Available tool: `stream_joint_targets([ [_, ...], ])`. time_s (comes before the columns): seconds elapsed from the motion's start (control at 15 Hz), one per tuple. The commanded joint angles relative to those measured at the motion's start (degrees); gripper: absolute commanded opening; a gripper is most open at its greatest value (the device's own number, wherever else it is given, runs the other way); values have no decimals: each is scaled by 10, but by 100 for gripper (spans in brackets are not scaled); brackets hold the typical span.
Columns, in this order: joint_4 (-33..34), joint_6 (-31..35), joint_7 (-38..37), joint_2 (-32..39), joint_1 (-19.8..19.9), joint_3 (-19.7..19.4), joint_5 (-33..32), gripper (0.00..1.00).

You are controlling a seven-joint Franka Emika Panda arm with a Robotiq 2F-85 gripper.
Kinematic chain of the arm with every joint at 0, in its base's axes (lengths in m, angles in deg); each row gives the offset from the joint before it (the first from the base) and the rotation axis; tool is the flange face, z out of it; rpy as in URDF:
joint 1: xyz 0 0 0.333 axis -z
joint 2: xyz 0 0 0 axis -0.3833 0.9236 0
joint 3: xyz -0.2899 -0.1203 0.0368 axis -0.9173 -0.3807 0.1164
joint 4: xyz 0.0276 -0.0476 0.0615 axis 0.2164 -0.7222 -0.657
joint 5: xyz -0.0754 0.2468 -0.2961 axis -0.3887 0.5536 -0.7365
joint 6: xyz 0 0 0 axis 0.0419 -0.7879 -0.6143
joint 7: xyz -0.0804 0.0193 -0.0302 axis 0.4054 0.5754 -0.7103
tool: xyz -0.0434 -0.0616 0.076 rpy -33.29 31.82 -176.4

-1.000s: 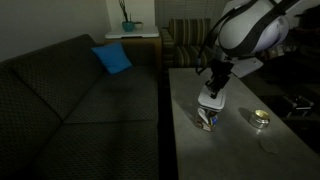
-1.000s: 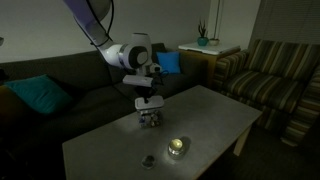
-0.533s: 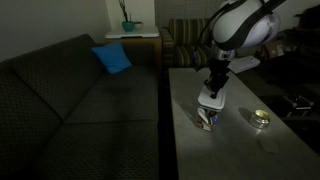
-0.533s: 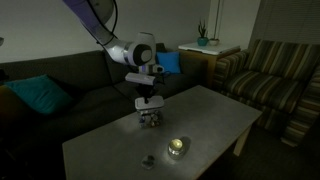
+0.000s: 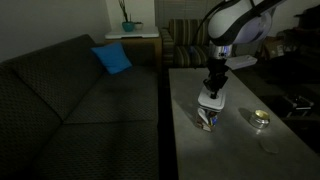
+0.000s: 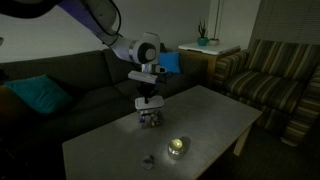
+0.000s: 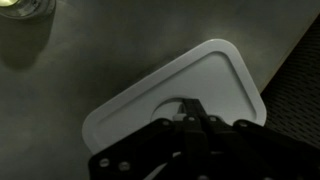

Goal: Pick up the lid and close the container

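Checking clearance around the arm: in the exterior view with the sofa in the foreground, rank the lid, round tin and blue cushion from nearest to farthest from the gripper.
1. Lid, directly under the gripper.
2. Tin, farther along the table.
3. Blue cushion, away on the sofa.

Low rectangular grey table (image 5: 190,145), matte top, seen in both exterior views (image 6: 215,112); dim light.

- Small clear plastic tub, the container (image 5: 207,119), stands upright near the table's middle (image 6: 151,120); contents dark with glints.
- Small round shiny tin (image 5: 260,118) well apart from the container (image 6: 177,147); its edge shows in the wrist view (image 7: 25,8).
- Small flat pale object (image 6: 148,160) near the tin, too dim to identify.
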Motion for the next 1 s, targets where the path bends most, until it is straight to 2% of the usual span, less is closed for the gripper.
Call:
stream_joint_targets([
  [0.0, 16, -2, 21, 53, 6, 1, 19, 0],
  [0.07, -48, 22, 21, 13, 9, -2, 25, 0],
  [0.2, 25, -2, 24, 59, 7, 1, 24, 0],
  [0.33, -4, 10, 26, 40, 9, -2, 26, 0],
  [0.67, 24, -5, 25, 40, 3, -13, 14, 0],
  [0.93, -1, -3, 25, 19, 4, -13, -1, 0],
])
